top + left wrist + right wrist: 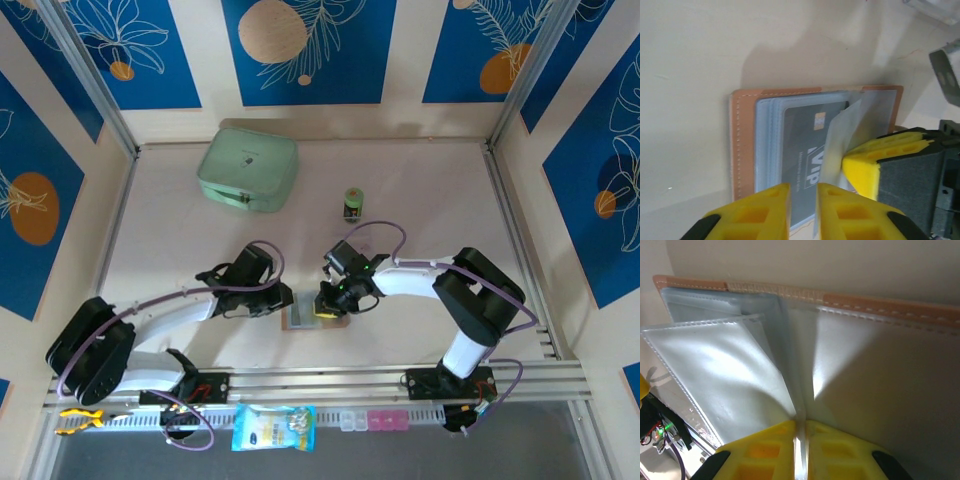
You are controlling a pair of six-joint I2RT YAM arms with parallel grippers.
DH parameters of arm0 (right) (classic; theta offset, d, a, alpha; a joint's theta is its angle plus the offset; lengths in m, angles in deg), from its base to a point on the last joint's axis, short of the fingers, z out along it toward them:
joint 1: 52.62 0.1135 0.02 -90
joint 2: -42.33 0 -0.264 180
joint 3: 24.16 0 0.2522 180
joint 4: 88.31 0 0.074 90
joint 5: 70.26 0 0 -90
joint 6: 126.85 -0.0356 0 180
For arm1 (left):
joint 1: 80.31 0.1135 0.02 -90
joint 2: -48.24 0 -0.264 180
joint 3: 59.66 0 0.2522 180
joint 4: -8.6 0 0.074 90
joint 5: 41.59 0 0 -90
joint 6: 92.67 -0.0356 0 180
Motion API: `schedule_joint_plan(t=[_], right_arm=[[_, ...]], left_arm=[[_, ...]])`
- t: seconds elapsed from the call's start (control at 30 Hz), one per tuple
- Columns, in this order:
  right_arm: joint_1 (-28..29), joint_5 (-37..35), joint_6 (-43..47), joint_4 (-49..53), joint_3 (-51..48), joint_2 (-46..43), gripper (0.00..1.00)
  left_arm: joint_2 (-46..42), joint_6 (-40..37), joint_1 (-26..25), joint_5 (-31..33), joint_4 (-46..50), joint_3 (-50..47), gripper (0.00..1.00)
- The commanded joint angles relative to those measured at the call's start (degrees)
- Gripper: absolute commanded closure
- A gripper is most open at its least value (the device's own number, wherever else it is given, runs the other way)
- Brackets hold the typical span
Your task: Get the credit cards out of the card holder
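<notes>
Pinching one clear sleeve of the card holder with my right gripper. Both yellow pads are closed flat on the plastic. The sleeve is lifted off the stack and stands tilted, not flat.

Holder: lies open on the table, pinkish-brown stitched edge outward, pale sleeves on top. In the top view it sits between my two grippers, toward the near side of the table. My left gripper is at its left edge, and the right gripper is over its right part.

Left gripper: hovers just above the holder's near edge. Its fingertips are parted by a narrow slot. I see the card's surface through the slot, and nothing is clamped between them. The raised sleeve's edge passes just beside the right-hand fingertip; I cannot tell whether it touches.

Card: grey, with a gold chip and pale "VIP" print. It is inside the holder, under a clear sleeve, lying flat. Any cards beneath it are hidden.

Right wrist view: several sleeves fan out from the spine, glare on them, contents unreadable.

Elsewhere: mint-green case at the far left of the table. A small green-and-black cylinder stands behind my right gripper. Both are well apart from the holder.
</notes>
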Motion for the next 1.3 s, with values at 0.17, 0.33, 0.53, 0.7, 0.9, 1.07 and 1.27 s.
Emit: schedule_joint_plan(t=[0.17,0.33,0.53,0.7,0.9,1.07,1.27], right_arm=[[-0.56,1.18,-0.77,0.28,-0.80,0.17,0.87],[-0.61,1.42,-0.50,0.54,-0.45,0.22,0.87],[-0.60,1.29,-0.50,0.76,-0.39,0.01,0.87],[-0.54,1.22,-0.58,0.90,-0.41,-0.53,0.87],[-0.36,0.03,-0.07,0.49,-0.52,-3.89,0.81],[-1.23,-5.15,0.25,6.19,-0.09,-9.61,0.77],[-4.55,-7.58,0.24,9.64,-2.50,-17.25,0.77]], left_arm=[[3.37,2.57,-1.33,-3.64,-7.05,-0.82,0.70],[5.49,2.91,-1.95,-3.98,-7.56,-0.40,0.72],[7.54,3.06,-2.38,-4.63,-7.39,0.30,0.74],[7.50,3.93,-2.96,-5.54,-9.66,0.45,0.80],[8.50,3.62,-3.78,-6.67,-9.03,3.14,0.79],[8.35,3.24,-4.46,-6.87,-8.02,4.91,0.75],[10.18,2.13,-5.91,-7.62,-7.16,8.31,0.67]])
